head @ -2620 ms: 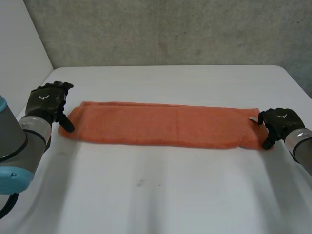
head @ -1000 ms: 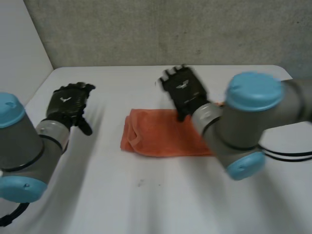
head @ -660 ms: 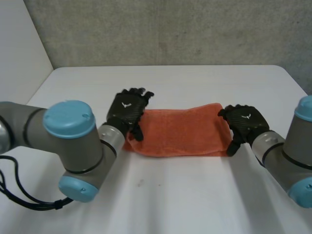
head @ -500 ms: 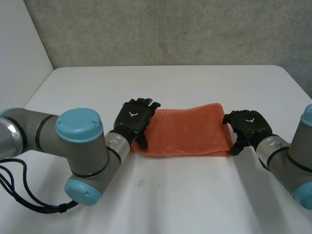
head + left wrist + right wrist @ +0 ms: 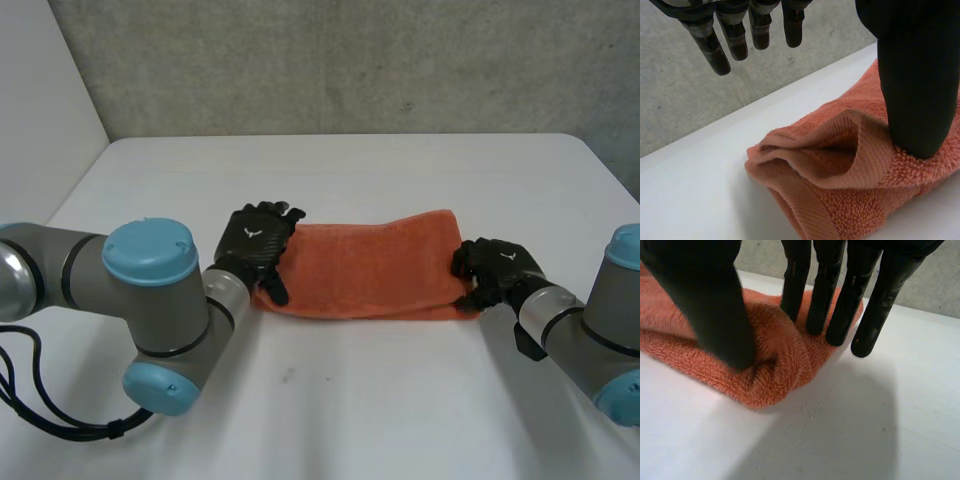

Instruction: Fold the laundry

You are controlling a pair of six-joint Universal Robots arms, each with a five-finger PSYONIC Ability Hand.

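Our left hand [image 5: 255,243] loose-fingered, thumb pressing a rumpled end of the towel [image 5: 365,268], our right hand [image 5: 495,268] pinching the far end, thumb tip sunk in pile

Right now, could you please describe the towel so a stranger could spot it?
On the white table, look between the left hand and the right hand. The towel lies there, folded into a band. It alone is orange terry; the hands are black.
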